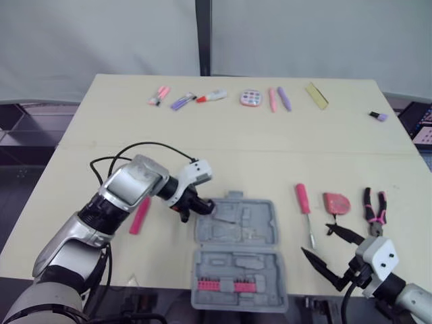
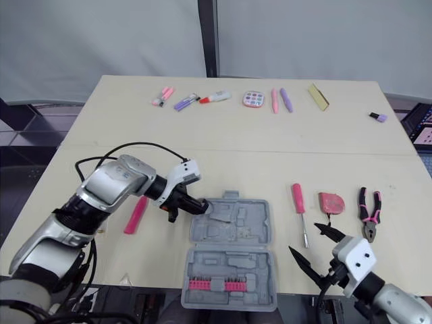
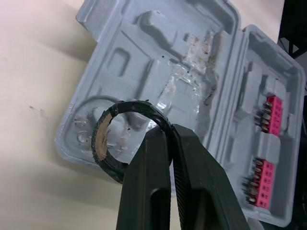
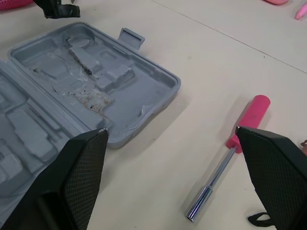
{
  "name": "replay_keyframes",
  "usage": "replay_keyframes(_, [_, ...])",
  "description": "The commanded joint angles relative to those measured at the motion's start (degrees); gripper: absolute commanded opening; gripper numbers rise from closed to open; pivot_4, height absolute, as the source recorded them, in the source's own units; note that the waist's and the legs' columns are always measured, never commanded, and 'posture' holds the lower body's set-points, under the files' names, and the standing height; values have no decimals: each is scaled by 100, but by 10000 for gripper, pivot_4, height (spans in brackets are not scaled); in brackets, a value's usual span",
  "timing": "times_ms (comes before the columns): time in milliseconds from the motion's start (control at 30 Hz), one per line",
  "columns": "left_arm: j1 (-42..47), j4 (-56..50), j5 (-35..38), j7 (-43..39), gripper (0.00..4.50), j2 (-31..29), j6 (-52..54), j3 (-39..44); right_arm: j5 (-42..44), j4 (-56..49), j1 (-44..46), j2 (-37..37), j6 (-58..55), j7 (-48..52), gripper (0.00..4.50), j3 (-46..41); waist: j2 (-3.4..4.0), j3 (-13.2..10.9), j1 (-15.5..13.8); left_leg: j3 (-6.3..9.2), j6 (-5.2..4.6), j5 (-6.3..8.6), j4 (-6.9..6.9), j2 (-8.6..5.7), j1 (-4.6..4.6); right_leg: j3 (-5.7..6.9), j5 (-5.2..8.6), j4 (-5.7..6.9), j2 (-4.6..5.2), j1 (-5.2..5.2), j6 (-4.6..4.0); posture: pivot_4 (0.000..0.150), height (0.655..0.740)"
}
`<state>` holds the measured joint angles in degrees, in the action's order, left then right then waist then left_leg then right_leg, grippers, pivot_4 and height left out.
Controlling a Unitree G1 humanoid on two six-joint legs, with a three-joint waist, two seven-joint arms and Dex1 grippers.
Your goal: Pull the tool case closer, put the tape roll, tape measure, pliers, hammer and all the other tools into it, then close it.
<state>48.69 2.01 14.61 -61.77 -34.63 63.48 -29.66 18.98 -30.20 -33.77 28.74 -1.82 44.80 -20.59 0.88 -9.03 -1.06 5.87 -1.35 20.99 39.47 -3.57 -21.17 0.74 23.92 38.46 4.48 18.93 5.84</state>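
Left gripper (image 1: 196, 206) pinched shut on black tape roll (image 3: 132, 105), held edge-up over round recess at far-left corner of open grey plastic tool case (image 1: 233, 226), apparently for seating | right gripper (image 1: 315, 239) spread wide, empty, near pink-handled screwdriver (image 1: 303, 202), probably staged for it.

Left arm is stretched inward, left gripper (image 1: 206, 206) pinched on tape roll (image 3: 134, 105); right gripper (image 1: 315, 238) is held spread wide.

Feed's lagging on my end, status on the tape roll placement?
Left gripper shut on black tape roll, at far left corner of open grey plastic tool case. Right gripper open, beside pink-handled screwdriver. Nothing blocking the case.
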Motion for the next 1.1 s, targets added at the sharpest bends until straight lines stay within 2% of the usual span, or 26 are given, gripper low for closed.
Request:
replay_keyframes(33, [61, 176, -51, 5, 624, 36, -187, 28, 9, -255, -151, -32, 160, -83, 45000, -78, 0, 0, 0, 0, 0, 0, 0, 0, 0, 0, 0, 0, 0, 0, 0, 1500, 7134])
replay_keyframes(1100, [210, 1307, -425, -93, 624, 539, -920, -2, 18, -369, -428, -38, 205, -248, 45000, -113, 0, 0, -1, -1, 0, 0, -1, -2, 0, 0, 0, 1, 1, 3, 0, 1500, 7134])
